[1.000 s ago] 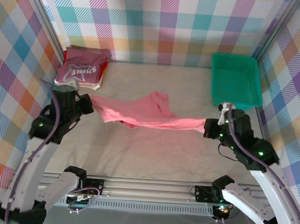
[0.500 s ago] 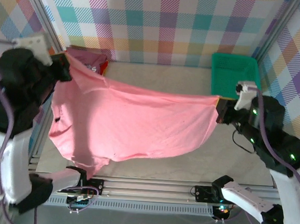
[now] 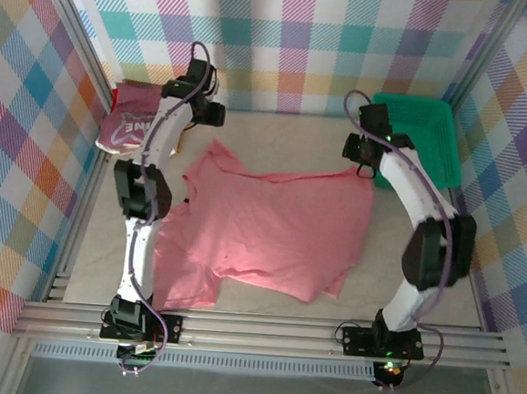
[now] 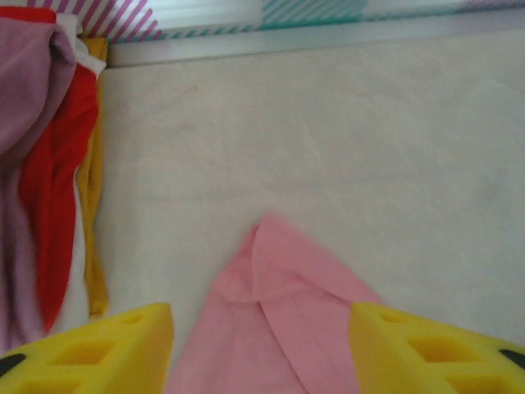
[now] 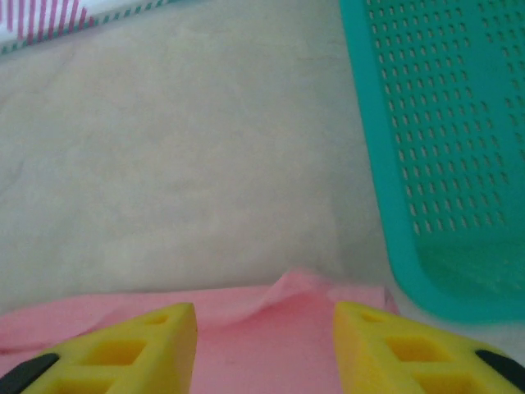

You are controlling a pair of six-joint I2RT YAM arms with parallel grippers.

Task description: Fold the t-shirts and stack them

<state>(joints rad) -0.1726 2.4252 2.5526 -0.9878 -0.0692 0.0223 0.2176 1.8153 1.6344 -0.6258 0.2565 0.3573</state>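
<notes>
Finds salmon-pink t-shirt (image 3: 270, 225) spread flat on the table (image 3: 277, 134), well apart from the folded stack (image 3: 137, 123) in the far-left corner. Records left gripper (image 4: 261, 332) with fingers apart over the shirt's far-left corner, clamped on nothing; likewise right gripper (image 5: 264, 328), parted above the far-right corner beside the green basket (image 5: 435, 164). Judges spreading nearly done, folding not begun. Calls next for a brief tug with the left gripper to adjust the spread.

Salmon-pink t-shirt (image 3: 270, 229) covers mid table (image 3: 287, 135). Bare strip open along far edge, another along right part of near edge. Folded stack (image 3: 134, 125) blocks far-left corner. Green basket (image 3: 428, 141) blocks far-right corner.
</notes>
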